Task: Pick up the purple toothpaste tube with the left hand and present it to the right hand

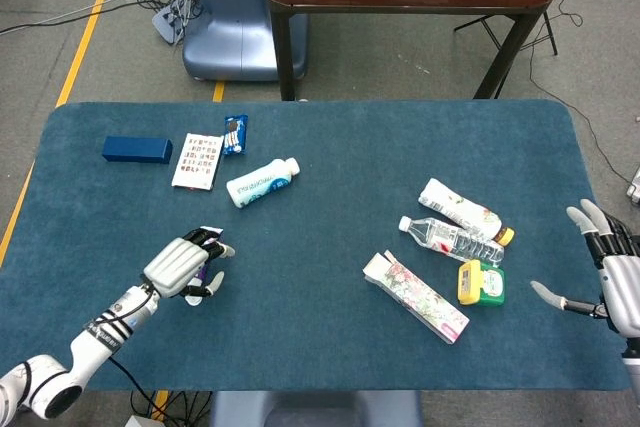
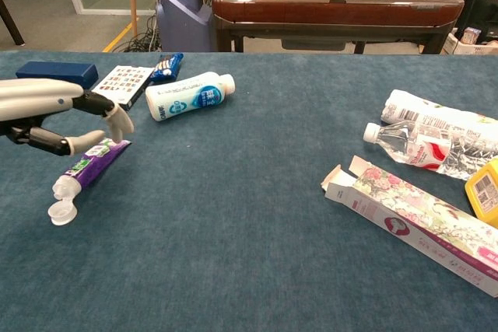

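Blue tabletop (image 1: 330,147), left hand (image 2: 54,114) (fingers half curled) above purple toothpaste tube (image 2: 89,165)

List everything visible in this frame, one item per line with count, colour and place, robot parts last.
purple toothpaste tube: 1, purple with white open cap, table left, under the left hand
blue box: 1, dark blue, far left
card pack: 1, white, beside the blue box
snack packet: 1, blue, far left
white bottle: 1, white, left of centre
clear bottle: 1, right
white tube: 1, white, right
floral carton: 1, right front
yellow item: 1, right
left hand: over the toothpaste, half open
right hand: right edge, open
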Robot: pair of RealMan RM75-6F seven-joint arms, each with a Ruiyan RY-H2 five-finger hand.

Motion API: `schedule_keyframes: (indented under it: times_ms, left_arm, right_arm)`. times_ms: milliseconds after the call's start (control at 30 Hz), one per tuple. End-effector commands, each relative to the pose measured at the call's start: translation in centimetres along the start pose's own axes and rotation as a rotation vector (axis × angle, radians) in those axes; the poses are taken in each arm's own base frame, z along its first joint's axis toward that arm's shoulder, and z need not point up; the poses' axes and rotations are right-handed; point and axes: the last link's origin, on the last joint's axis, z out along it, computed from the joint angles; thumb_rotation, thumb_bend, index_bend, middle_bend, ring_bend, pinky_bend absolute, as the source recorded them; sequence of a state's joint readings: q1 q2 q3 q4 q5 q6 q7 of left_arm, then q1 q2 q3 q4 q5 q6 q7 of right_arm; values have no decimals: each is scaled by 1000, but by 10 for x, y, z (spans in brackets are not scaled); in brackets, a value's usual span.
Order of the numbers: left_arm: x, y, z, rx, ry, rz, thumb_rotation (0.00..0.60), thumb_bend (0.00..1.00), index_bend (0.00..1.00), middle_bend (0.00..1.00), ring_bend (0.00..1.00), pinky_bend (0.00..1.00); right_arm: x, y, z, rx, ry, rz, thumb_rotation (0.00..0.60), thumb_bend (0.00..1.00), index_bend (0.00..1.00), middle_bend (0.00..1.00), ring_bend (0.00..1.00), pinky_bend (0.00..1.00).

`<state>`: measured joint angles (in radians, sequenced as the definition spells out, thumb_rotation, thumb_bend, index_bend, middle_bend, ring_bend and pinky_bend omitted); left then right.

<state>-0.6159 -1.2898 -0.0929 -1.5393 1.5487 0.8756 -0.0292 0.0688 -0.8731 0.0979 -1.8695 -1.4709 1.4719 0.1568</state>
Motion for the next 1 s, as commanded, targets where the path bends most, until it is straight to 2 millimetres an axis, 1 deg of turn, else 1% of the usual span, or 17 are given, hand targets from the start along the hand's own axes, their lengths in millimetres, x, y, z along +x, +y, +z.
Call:
schedule_keyframes:
  times_ms: [33, 167, 400, 800, 1000]
  left_arm:
    - [-7, -1, 10, 5, -25, 16, 213, 488, 250, 316, 116, 84]
    - [-14, -9, 16, 28, -49, 53, 181, 489, 249, 316, 111, 80]
    - [-24, -22, 13, 78, -79, 95, 143, 488, 249, 316, 110, 76]
    - [-25, -44, 14, 177, -70, 110, 126, 488, 246, 316, 109, 74]
    - [-23, -58, 8, 241, -59, 152, 122, 488, 246, 316, 109, 74]
  right_arm:
    - [0, 2, -1, -6, 0, 0, 322, 0, 0, 0, 0, 0]
    - [-1, 4, -4, -13, -2, 3, 323, 0, 0, 0, 0, 0]
    - [-2, 6, -6, -19, -2, 7, 323, 0, 0, 0, 0, 0]
    - [-3, 5, -9, -17, -9, 6, 322, 0, 0, 0, 0, 0]
    - [-3, 6, -9, -19, -8, 11, 323, 0, 0, 0, 0, 0]
